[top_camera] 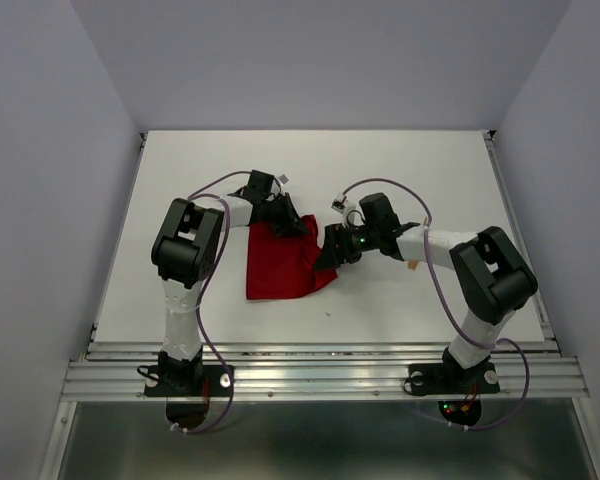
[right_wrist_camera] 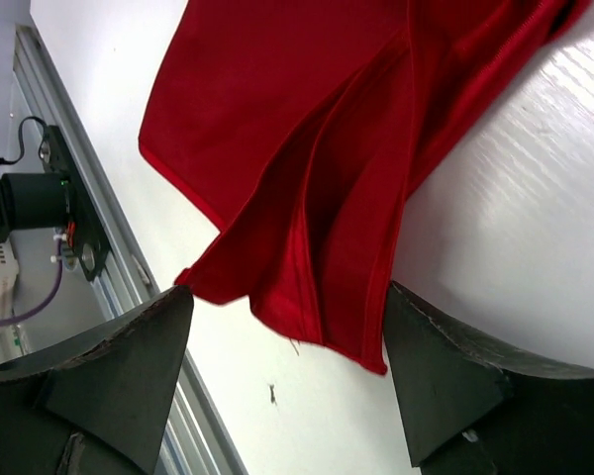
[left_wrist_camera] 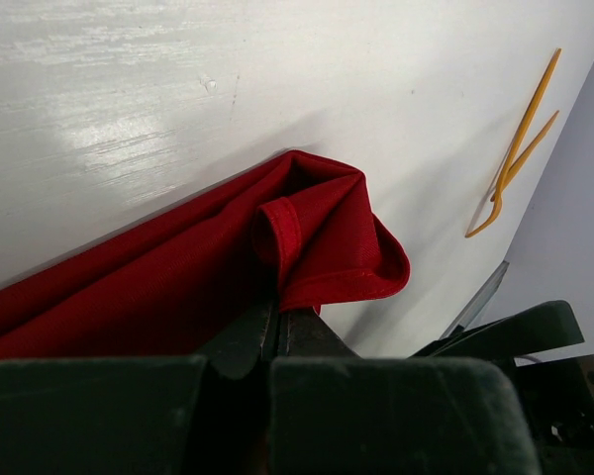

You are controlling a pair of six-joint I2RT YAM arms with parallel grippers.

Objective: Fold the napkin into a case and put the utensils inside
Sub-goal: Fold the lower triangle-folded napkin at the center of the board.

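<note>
Bench (top_camera: 180, 180): white, walled on three sides. The napkin (top_camera: 278, 262) sits approx mid-bench, a bit toward the left edge, doubled over into a rumpled oblong w/ loose layers. It's no neat case yet, so I'd say this is the folding step, w/ the utensils part not begun.

The left gripper (left_wrist_camera: 277, 332) is at the napkin's far corner, pincer closed on a bunched bit of hem. The cloth curls up off the bench there. The right gripper (right_wrist_camera: 287, 341) is at the napkin's right-hand corner, pincer wide apart. Its fingers (right_wrist_camera: 119, 366) straddle the layered edge w/o pinching it, as far as the wrist view shows.

Next move, my guess: the right side needs to close on all layers of that corner, not just the top one. Then both arms carry the edge across together so the fold lands square. An uneven pull would prob skew it.

The utensils (left_wrist_camera: 520, 148) lie on the bare bench toward the right edge, well apart from the cloth and half hidden by the right arm from above.

Writing: none legible. A small white tag (top_camera: 281, 180) by the left wrist is too tiny to read.
</note>
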